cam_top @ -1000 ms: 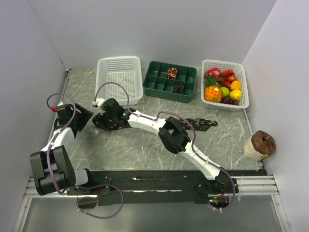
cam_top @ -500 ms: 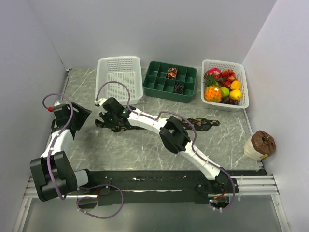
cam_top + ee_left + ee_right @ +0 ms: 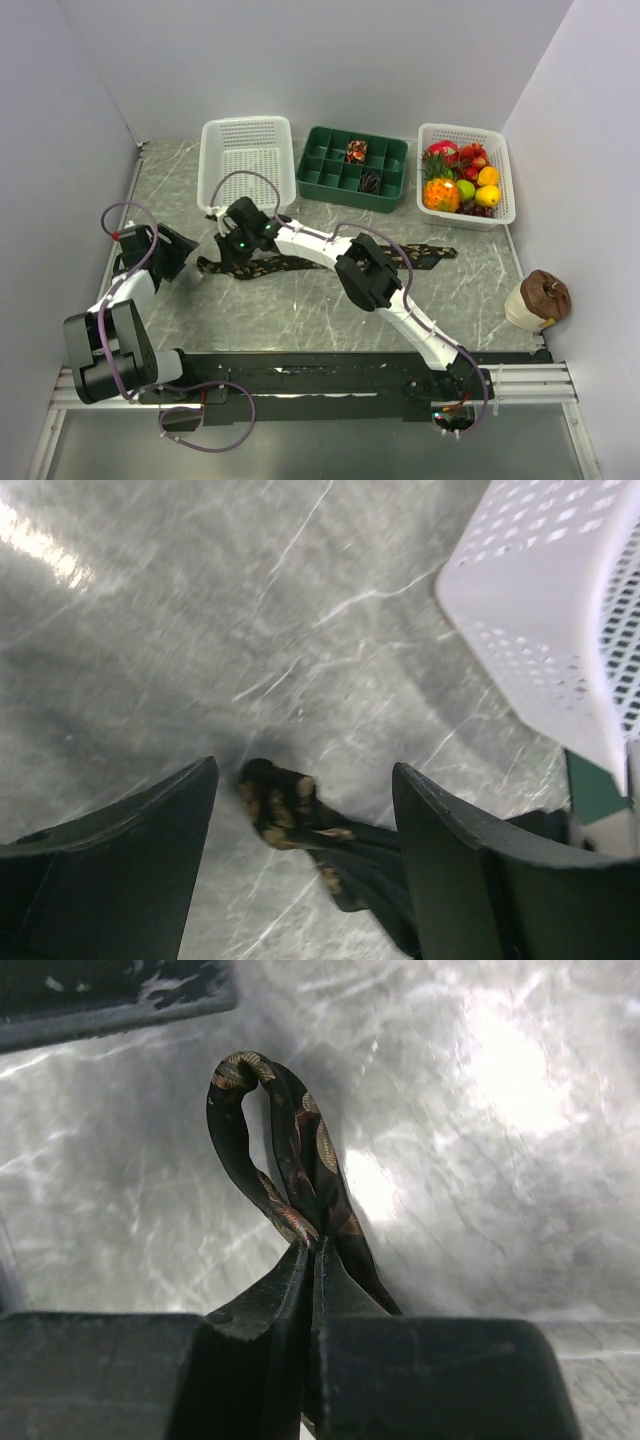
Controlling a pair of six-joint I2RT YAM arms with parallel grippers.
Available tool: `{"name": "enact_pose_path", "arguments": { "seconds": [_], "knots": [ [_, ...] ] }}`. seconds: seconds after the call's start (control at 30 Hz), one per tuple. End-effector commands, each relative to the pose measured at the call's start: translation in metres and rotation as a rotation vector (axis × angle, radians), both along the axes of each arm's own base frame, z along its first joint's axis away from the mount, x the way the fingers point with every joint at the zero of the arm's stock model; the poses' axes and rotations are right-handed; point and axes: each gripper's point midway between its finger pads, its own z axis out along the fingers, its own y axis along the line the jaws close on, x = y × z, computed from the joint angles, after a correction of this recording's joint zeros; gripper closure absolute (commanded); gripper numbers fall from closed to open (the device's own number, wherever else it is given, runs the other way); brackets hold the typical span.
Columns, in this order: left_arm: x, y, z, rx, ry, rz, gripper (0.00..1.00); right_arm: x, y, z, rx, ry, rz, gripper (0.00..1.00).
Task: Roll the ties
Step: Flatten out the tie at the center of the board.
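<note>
A dark brown tie (image 3: pixel 425 254) with tan speckles lies stretched across the table, running left to right. My right gripper (image 3: pixel 236 262) is shut on the tie near its left end. In the right wrist view the tie (image 3: pixel 290 1160) folds into a small loop just beyond the closed fingertips of the right gripper (image 3: pixel 312 1250). My left gripper (image 3: pixel 172 256) stands open a little left of that end. In the left wrist view the curled tie end (image 3: pixel 280 805) lies on the table between the spread fingers of the left gripper (image 3: pixel 305 770), untouched. A reddish coil (image 3: pixel 356 151) and a dark coil (image 3: pixel 370 182) sit in the tray.
A white empty basket (image 3: pixel 248 160) stands at the back left, close to my grippers. Next to it is the green divided tray (image 3: pixel 330 170), then a white basket of fruit (image 3: pixel 500 205). A brown and white object (image 3: pixel 538 298) sits at the right edge.
My right gripper has closed on the tie's left end and shifted slightly right. The left gripper has moved in toward that end, still open.
</note>
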Motion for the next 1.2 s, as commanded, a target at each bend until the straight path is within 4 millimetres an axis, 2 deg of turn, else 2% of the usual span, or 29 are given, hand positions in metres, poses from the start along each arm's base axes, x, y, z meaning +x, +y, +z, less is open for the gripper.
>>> {"name": "enact_pose_path", "arguments": {
  "seconds": [0.0, 0.1, 0.33, 0.47, 0.7, 0.9, 1.17],
  "knots": [
    [0.005, -0.002, 0.016, 0.028, -0.098, -0.036, 0.25, 0.008, -0.016, 0.012, 0.060, 0.140, 0.036, 1.00],
    [0.003, -0.007, 0.014, 0.022, -0.114, -0.060, 0.27, 0.011, -0.020, 0.016, 0.080, 0.159, 0.068, 1.00],
    [0.003, -0.025, 0.004, 0.006, -0.128, -0.128, 0.28, 0.001, -0.021, 0.026, 0.114, 0.186, 0.157, 1.00],
    [0.006, -0.033, 0.005, 0.038, -0.178, -0.136, 0.27, -0.003, -0.023, 0.030, 0.135, 0.209, 0.183, 1.00],
    [0.006, -0.049, 0.000, 0.048, -0.236, -0.162, 0.29, 0.004, -0.029, 0.036, 0.150, 0.215, 0.174, 1.00],
    [0.006, -0.050, -0.008, 0.039, -0.235, -0.163, 0.41, 0.005, -0.031, 0.037, 0.167, 0.234, 0.171, 1.00],
    [0.008, -0.052, -0.012, 0.028, -0.230, -0.165, 0.49, 0.007, -0.031, 0.035, 0.163, 0.232, 0.164, 1.00]
  ]
}}
